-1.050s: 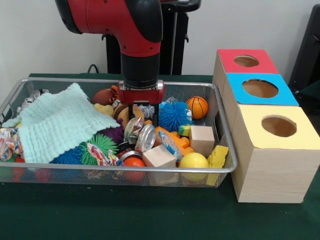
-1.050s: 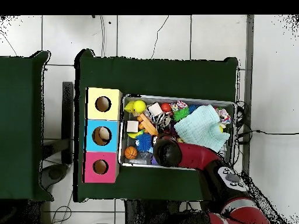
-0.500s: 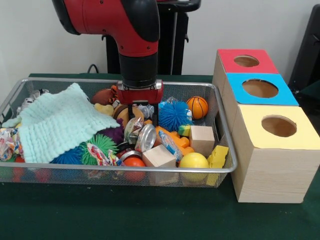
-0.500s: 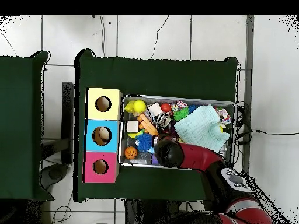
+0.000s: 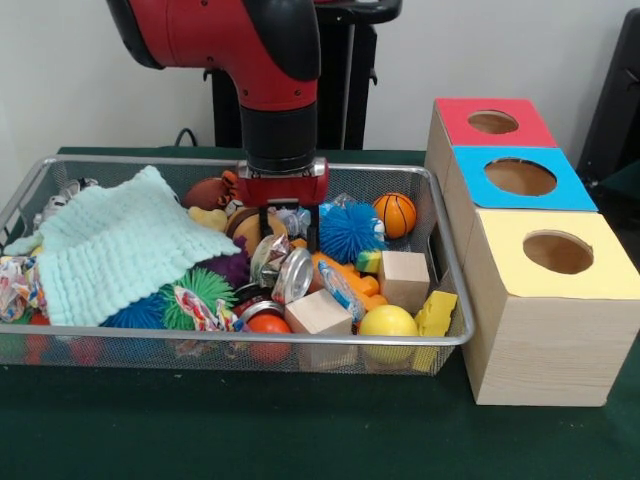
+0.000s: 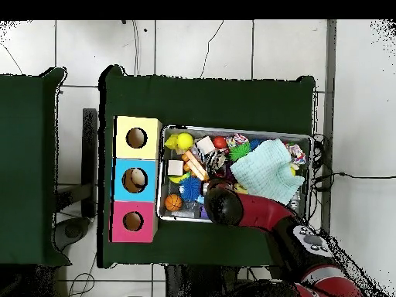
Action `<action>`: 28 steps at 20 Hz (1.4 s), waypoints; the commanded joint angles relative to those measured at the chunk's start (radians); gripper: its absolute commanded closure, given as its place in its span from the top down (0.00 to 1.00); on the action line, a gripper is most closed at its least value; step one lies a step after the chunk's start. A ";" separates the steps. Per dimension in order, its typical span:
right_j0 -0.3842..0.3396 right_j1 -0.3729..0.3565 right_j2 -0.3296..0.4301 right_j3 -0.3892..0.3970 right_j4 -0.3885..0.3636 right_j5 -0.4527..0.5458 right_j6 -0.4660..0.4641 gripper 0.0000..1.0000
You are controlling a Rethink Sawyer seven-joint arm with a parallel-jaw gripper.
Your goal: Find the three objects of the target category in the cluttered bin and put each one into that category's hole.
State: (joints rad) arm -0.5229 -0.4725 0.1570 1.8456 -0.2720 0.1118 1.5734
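The wire bin (image 5: 455,300) is full of mixed toys. My gripper (image 5: 289,238) hangs in the bin's middle at the back, open, with its black fingers (image 5: 266,228) either side of a crinkly silver wrapper (image 5: 292,221). A blue spiky ball (image 5: 350,232) lies just right of it, and a small basketball (image 5: 395,213) further right. In front of it lies a round metal tin (image 5: 292,275). Three boxes with holes stand right of the bin: red (image 5: 490,135), blue (image 5: 520,195) and yellow (image 5: 545,300). In the overhead view the arm (image 6: 232,205) hides the gripper.
A mint cloth (image 5: 120,245) covers the bin's left half. Two wooden cubes (image 5: 405,278) (image 5: 318,312), a yellow ball (image 5: 388,322), a yellow block (image 5: 436,313), an orange piece (image 5: 352,276) and a green spiky ball (image 5: 200,290) crowd the front. Seen from overhead, something pale lies in the blue box's hole (image 6: 134,180).
The gripper stays over the same spot in the bin. In the overhead view the arm's elbow has swung a little.
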 commanded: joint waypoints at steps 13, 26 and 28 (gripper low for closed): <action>0.021 0.177 0.045 0.239 0.022 -0.086 0.206 1.00; 0.017 0.191 0.036 0.316 0.036 -0.224 0.244 1.00; 0.004 0.197 0.050 0.328 0.041 -0.235 0.250 1.00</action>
State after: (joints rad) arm -0.5306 -0.4565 0.1589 2.0036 -0.2471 -0.1826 1.5767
